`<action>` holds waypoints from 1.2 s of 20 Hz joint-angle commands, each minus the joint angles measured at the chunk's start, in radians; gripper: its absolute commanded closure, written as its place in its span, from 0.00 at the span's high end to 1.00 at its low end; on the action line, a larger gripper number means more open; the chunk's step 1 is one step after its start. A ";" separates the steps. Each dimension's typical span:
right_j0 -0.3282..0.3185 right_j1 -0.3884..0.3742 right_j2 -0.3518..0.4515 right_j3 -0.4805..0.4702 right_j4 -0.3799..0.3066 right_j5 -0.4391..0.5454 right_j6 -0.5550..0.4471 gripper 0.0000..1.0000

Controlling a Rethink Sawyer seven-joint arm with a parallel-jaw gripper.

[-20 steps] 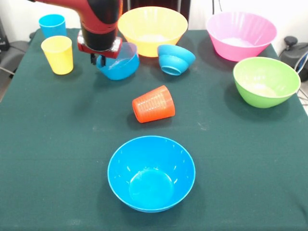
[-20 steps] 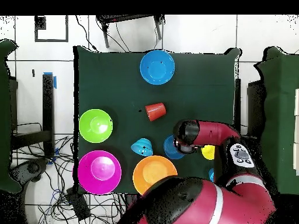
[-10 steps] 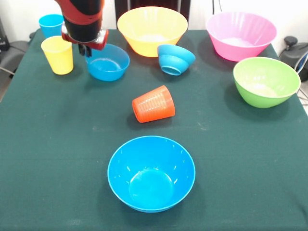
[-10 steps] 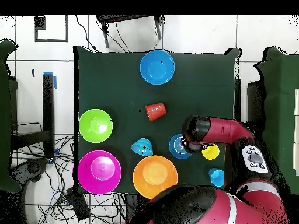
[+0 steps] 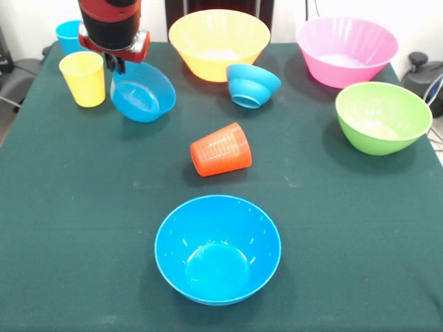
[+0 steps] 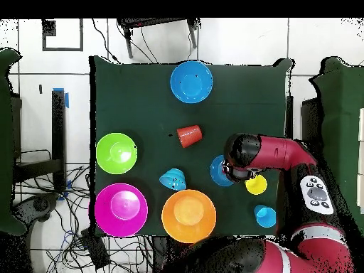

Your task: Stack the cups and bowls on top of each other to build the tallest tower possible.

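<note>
A dark green table [image 5: 83, 228] holds scattered plastic dishes. The gripper [image 5: 115, 63] is clenched on the rim of a small blue bowl [image 5: 142, 92], tilted beside an upright yellow cup [image 5: 83, 78], with a sky-blue cup [image 5: 68, 32] behind. Nearby lie a tipped ridged blue bowl [image 5: 252, 84], an orange-red ribbed cup [image 5: 221, 149] on its side, a yellow-orange bowl [image 5: 219, 43], pink bowl [image 5: 346, 50], green bowl [image 5: 382, 116] and medium blue bowl [image 5: 217, 249], all unstacked.

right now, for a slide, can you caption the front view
Sawyer gripper tilting a small blue bowl by its rim beside the yellow cup, the other bowls and cups unstacked.
</note>
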 commanded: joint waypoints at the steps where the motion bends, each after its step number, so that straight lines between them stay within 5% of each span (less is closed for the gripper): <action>1: -0.010 0.024 0.129 -0.059 0.005 0.055 -0.165 0.00; 14: -0.013 -0.005 0.154 -0.048 0.010 0.079 -0.140 0.00; 24: 0.060 -0.041 0.147 -0.096 0.025 0.190 -0.080 0.00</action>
